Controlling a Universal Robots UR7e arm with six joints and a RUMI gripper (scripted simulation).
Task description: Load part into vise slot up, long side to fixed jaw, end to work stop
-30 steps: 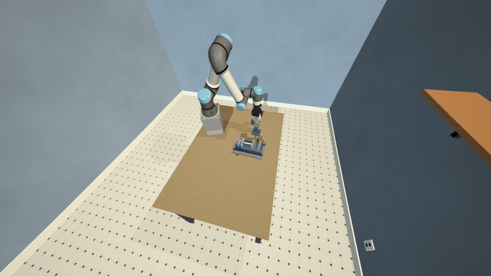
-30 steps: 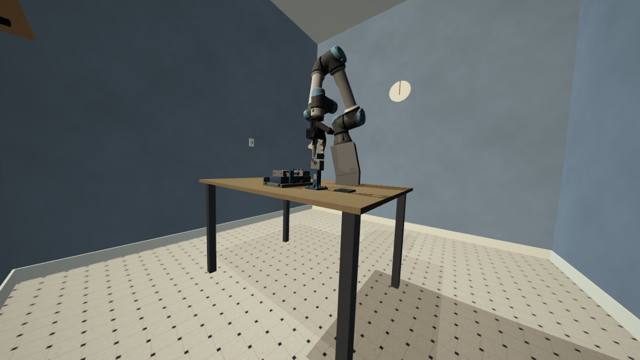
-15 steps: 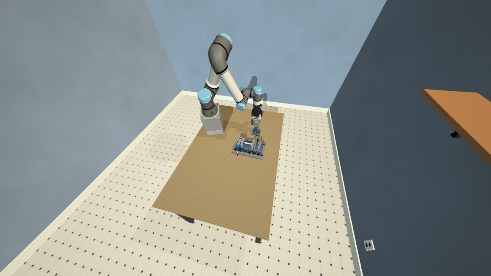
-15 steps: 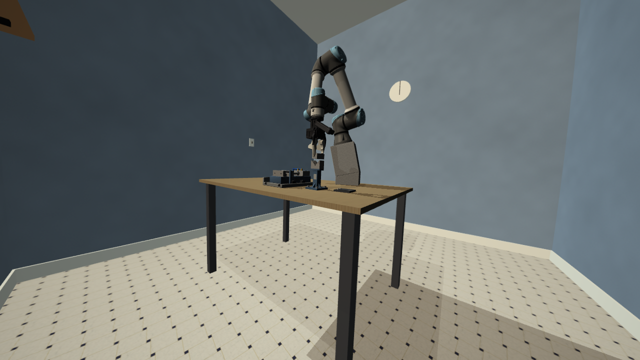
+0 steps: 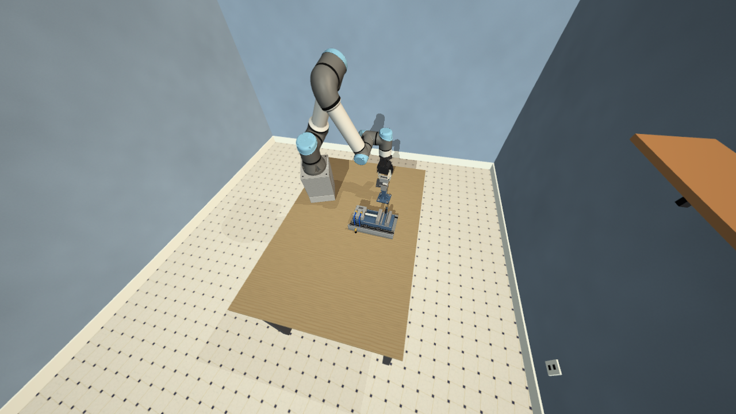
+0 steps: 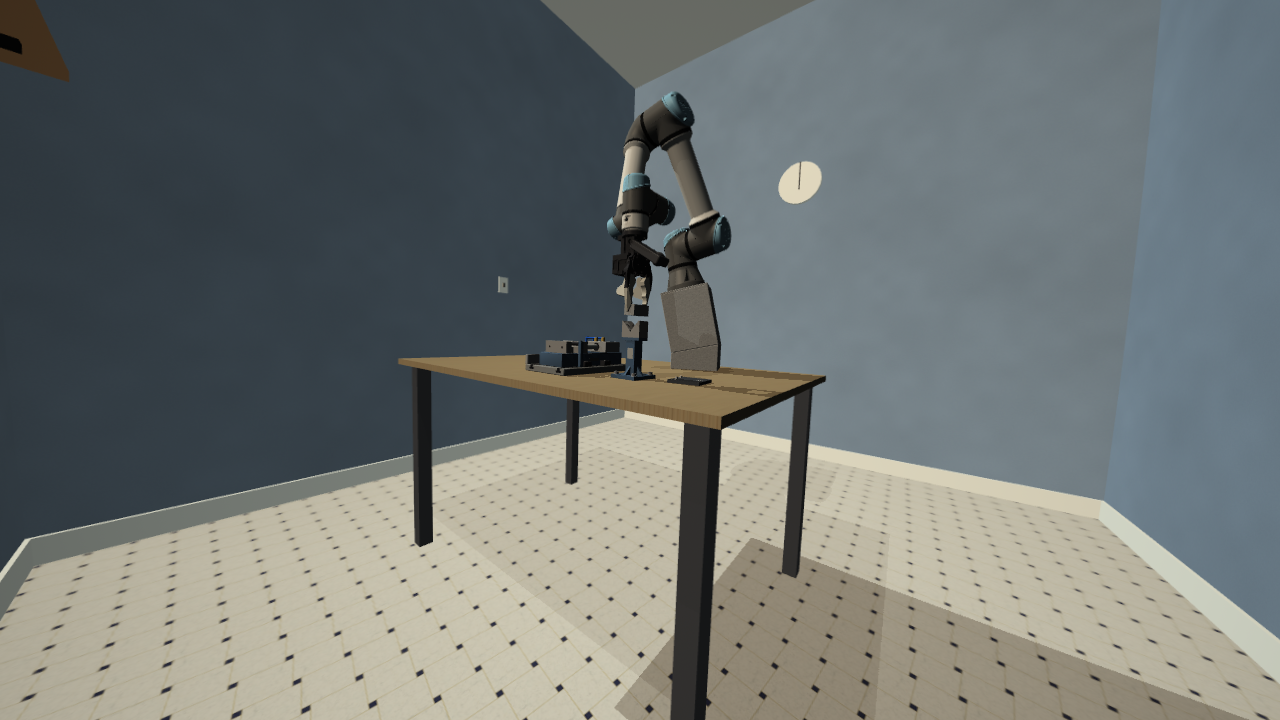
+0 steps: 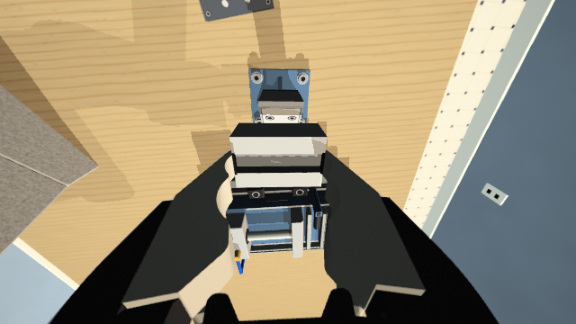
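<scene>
Claw [image 5: 384, 176] [image 6: 636, 297] [image 7: 279, 152] of mine pinches the part [image 5: 383, 178] [image 6: 636, 309] [image 7: 278, 145] by its ends, just above the V-block [image 5: 384, 187] [image 6: 634, 330] [image 7: 281, 105]; near that, the vise [image 5: 381, 217] [image 6: 572, 360] [image 7: 297, 234] stands on the wooden table [image 5: 339, 272] [image 6: 680, 404] [image 7: 135, 58].

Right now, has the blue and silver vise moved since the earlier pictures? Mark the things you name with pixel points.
No, the vise [image 5: 378, 220] [image 6: 572, 356] [image 7: 297, 234] sits in the same place beside the V-block's blue stand [image 5: 383, 197] [image 6: 633, 375] [image 7: 280, 74].
</scene>
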